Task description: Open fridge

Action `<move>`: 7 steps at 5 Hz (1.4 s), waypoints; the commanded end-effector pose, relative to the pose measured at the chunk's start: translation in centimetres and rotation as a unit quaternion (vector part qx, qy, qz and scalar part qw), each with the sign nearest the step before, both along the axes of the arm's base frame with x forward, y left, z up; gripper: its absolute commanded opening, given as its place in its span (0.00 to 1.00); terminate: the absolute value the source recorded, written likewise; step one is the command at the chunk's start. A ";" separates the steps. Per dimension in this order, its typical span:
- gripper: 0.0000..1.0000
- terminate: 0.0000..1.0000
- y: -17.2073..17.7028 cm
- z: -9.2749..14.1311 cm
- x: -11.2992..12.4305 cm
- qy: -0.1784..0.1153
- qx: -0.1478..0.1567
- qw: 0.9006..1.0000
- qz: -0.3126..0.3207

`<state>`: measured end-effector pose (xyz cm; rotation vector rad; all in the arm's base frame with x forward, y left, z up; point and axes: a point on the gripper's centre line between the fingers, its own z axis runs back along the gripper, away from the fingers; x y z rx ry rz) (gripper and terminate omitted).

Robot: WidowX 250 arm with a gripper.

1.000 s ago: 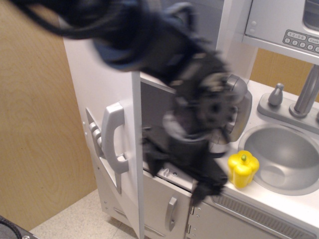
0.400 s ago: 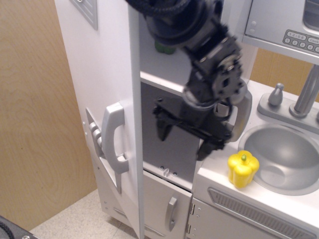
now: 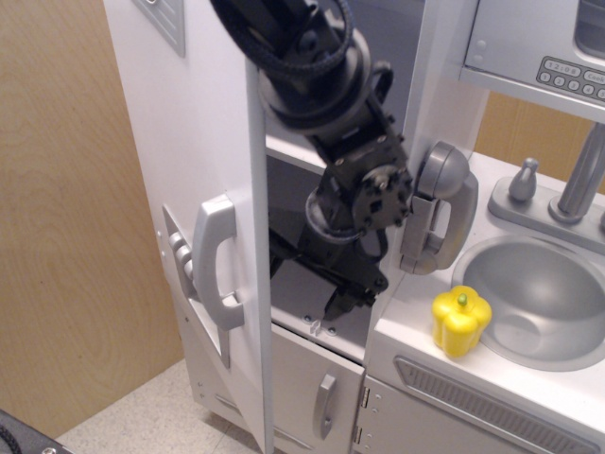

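Note:
The tall white fridge (image 3: 203, 142) stands at the left with its large door swung open toward me. The door's silver vertical handle (image 3: 216, 260) faces left, and a corner of the grey dispenser recess (image 3: 163, 19) shows at the top. Inside are a white shelf (image 3: 291, 151) and a grey back wall. My black gripper (image 3: 312, 279) reaches into the compartment below the shelf, just right of the door's edge. Its fingers (image 3: 342, 301) are spread and hold nothing. My arm (image 3: 312, 66) comes down from the top and hides part of the interior.
A smaller lower door with a short silver handle (image 3: 324, 405) sits below the opening. A yellow toy pepper (image 3: 460, 320) stands on the counter beside the sink (image 3: 544, 317). A silver handle (image 3: 437, 213), a faucet (image 3: 581, 175) and the grey microwave (image 3: 539, 43) are at the right.
My arm has moved left and back, from in front of the counter edge into the fridge opening. The fridge door stays open in the same place.

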<state>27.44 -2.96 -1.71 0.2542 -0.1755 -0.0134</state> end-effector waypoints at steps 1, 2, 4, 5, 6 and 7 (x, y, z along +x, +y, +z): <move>1.00 0.00 4.0 0.7 -2.0 -0.022 0.021 1.000 -0.007; 1.00 0.00 6.1 0.3 -4.0 -0.024 0.035 0.999 -0.027; 1.00 0.00 10.3 -1.0 -6.4 -0.030 0.065 0.997 -0.038; 1.00 0.00 12.0 -1.1 -5.8 -0.054 0.073 0.995 -0.030; 1.00 0.00 14.0 -1.4 -3.2 -0.071 0.069 0.995 0.004; 1.00 0.00 16.1 -1.1 -0.4 -0.072 0.062 0.994 0.045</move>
